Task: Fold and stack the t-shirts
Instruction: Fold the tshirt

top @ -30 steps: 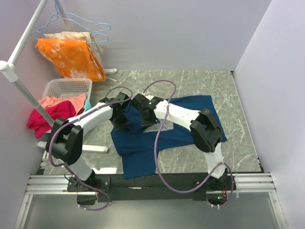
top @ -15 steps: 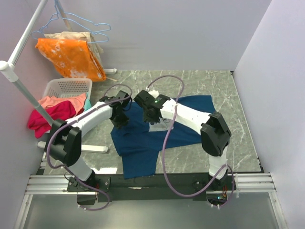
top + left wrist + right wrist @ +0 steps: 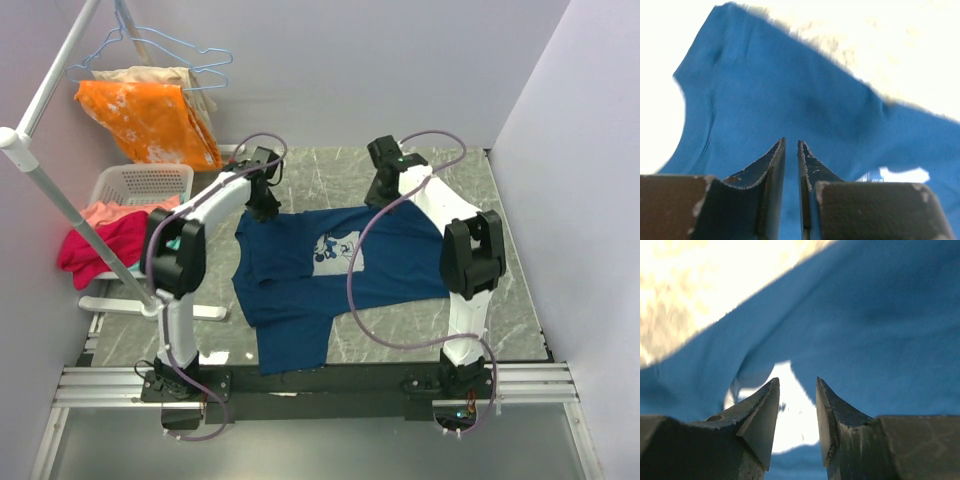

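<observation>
A navy blue t-shirt [image 3: 290, 285] lies spread on the marble table [image 3: 500, 190], its pale square print [image 3: 337, 250] facing up. My left gripper [image 3: 267, 207] hovers at the shirt's far left edge. In the left wrist view the jaws [image 3: 791, 143] stand a narrow slit apart with nothing between them, blue cloth [image 3: 790, 85] below. My right gripper [image 3: 379, 192] is at the shirt's far edge, right of the collar. Its jaws [image 3: 796, 382] are open and empty above the cloth [image 3: 880, 315] and the pale print [image 3: 790, 410].
A white laundry basket [image 3: 140, 183] with pink and red clothes [image 3: 95, 235] stands at the left. An orange garment [image 3: 150, 120] hangs on a rack with a white pole [image 3: 45, 190]. Walls close the back and right sides.
Both arms swung from the shirt's middle out to its far edge, so more of the print shows. The right gripper went from shut to part open, the left to just a slit, and both let the cloth go.
</observation>
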You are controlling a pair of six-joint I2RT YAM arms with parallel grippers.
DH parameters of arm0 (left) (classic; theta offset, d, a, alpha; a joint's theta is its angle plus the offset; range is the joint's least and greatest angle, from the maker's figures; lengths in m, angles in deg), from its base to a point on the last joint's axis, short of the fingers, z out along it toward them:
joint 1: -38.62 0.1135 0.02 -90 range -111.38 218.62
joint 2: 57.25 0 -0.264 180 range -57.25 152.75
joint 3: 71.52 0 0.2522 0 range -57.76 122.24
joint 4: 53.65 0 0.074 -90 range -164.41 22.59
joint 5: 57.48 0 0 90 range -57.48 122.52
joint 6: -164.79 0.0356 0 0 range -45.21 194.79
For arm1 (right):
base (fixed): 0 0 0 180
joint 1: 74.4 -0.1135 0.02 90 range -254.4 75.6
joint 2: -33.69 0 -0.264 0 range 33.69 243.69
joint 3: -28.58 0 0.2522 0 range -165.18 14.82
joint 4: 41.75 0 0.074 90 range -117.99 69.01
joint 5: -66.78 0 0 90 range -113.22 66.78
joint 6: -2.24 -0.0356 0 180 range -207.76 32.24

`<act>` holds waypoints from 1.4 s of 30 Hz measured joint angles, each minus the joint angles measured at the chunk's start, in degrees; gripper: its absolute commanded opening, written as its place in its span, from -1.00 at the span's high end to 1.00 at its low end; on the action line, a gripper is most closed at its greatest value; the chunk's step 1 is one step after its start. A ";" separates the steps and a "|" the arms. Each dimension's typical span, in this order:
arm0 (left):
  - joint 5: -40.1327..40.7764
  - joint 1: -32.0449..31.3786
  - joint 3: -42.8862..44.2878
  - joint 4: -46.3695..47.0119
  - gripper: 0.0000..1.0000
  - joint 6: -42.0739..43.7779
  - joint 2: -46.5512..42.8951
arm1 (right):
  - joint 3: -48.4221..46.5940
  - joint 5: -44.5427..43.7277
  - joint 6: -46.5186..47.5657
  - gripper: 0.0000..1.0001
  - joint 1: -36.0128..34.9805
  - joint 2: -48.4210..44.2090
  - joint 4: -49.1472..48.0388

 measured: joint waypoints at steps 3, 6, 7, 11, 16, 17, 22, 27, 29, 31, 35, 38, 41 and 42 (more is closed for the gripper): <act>-1.14 1.18 3.69 0.48 0.62 1.40 6.62 | -2.14 1.25 0.68 0.14 2.54 2.75 -0.02; -2.14 1.97 4.17 0.33 0.62 2.10 10.19 | -1.86 2.67 1.14 0.14 4.31 3.58 0.33; -2.38 2.14 4.17 0.24 0.63 2.27 10.78 | -1.60 3.10 1.18 0.14 4.81 3.58 0.37; -3.54 3.06 4.26 0.28 0.67 2.99 11.69 | -0.13 4.13 1.60 0.14 7.43 3.58 0.00; -4.70 4.00 4.28 0.17 0.74 3.37 11.96 | 0.66 6.12 2.40 0.19 11.65 4.81 0.04; -4.85 4.15 4.42 -0.04 0.75 3.34 12.02 | 0.35 6.34 2.67 0.21 12.37 5.60 0.28; -5.20 5.79 7.19 -1.73 0.75 3.34 13.77 | -1.18 7.17 4.24 0.25 13.73 10.78 1.81; -5.92 8.48 12.20 -3.52 0.75 3.37 16.68 | -1.18 7.80 5.62 0.28 13.70 12.28 3.61; -6.14 9.55 13.53 -3.87 0.75 3.41 17.46 | -1.14 7.78 5.92 0.29 13.75 12.28 3.91; -6.16 10.36 14.75 -4.35 0.75 3.58 18.21 | -0.92 7.78 6.08 0.29 14.03 12.28 4.02; -6.47 11.45 17.57 -5.62 0.75 4.52 19.85 | -0.68 7.91 6.12 0.28 15.32 12.17 4.26; -6.86 11.91 20.81 -6.78 0.77 5.75 21.75 | -1.42 7.69 6.45 0.28 16.98 12.55 5.46; -6.99 12.13 24.98 -8.17 0.75 6.71 24.22 | -5.81 7.50 6.86 0.28 18.62 15.23 8.28; -7.02 12.17 26.64 -8.63 0.75 7.08 25.14 | -8.76 7.45 7.02 0.28 19.02 16.98 9.49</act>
